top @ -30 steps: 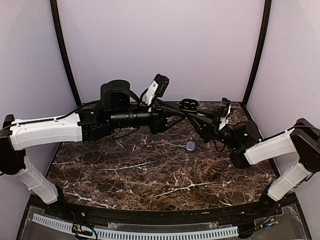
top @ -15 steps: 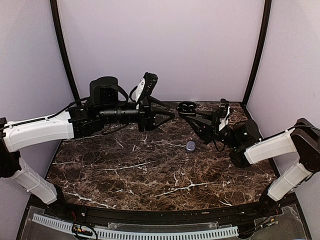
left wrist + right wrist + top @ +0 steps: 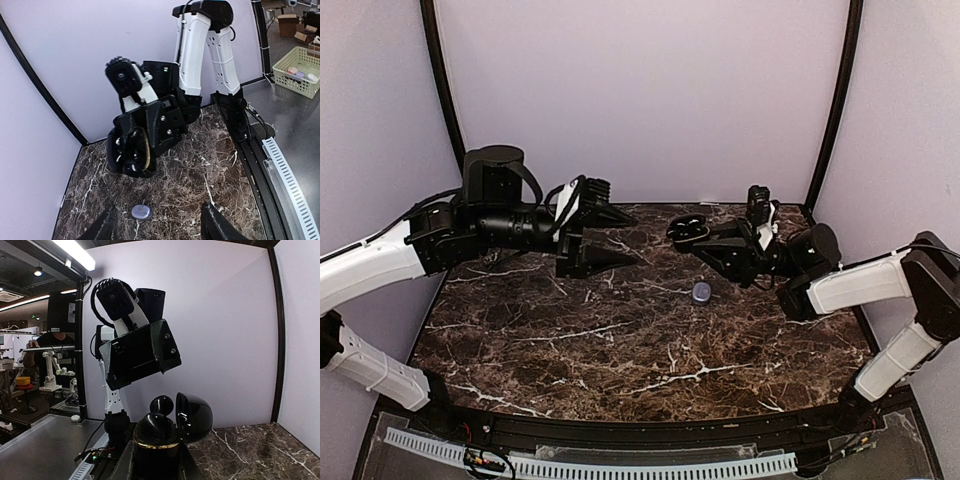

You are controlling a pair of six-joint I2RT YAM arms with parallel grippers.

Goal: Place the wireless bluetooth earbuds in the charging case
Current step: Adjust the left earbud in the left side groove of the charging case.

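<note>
The right end effector is clamped on the black charging case and holds it above the far part of the table, with the lid swung open. A pale purple earbud lies on the table near the case, on the near side. The left end effector points sideways near the middle of the table with its fingers apart. A dark bud may sit atop the case, but the wrist view is unclear.

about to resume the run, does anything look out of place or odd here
One pale purple earbud lies loose on the marble table, apart from the black charging case, which the right gripper holds in the air with its lid open. A dark rounded piece stands proud of the case, possibly an unseated bud.
</note>
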